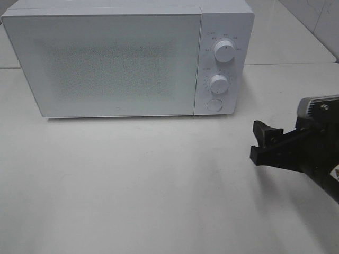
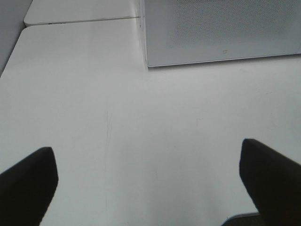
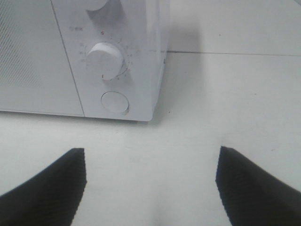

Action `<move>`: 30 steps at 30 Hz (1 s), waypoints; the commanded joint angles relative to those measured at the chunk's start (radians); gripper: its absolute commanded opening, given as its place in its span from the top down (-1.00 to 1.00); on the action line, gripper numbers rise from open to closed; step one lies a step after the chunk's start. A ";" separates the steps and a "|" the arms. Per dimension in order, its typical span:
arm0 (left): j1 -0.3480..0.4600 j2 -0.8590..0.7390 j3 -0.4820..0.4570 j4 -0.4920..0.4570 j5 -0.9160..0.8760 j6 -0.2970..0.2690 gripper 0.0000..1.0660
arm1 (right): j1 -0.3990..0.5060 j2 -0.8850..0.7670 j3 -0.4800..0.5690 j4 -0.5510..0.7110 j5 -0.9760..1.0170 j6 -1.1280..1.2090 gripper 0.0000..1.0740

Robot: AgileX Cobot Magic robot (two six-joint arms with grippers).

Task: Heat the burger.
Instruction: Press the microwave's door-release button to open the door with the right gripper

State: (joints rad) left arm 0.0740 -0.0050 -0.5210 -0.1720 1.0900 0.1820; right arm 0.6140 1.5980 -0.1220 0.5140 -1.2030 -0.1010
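White tabletop [image 1: 132, 185] carries a white microwave [image 1: 106, 63], door shut. Near its knob side the right gripper [image 1: 258, 142] hovers, jaws spread and empty; the left gripper [image 2: 148, 188] gapes likewise over the tabletop. The burger shows in no view.

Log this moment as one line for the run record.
microwave door: shut | burger: not visible | left gripper: open, empty | right gripper: open, empty, facing round button
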 commanded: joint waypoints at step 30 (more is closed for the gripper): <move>0.003 -0.019 0.002 -0.005 -0.015 -0.006 -0.83 | 0.226 0.139 -0.152 0.309 -0.190 0.675 -0.16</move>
State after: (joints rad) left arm 0.0740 -0.0050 -0.5210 -0.1720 1.0900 0.1820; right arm 0.8350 1.7390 -0.2670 0.8240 -1.2080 0.5030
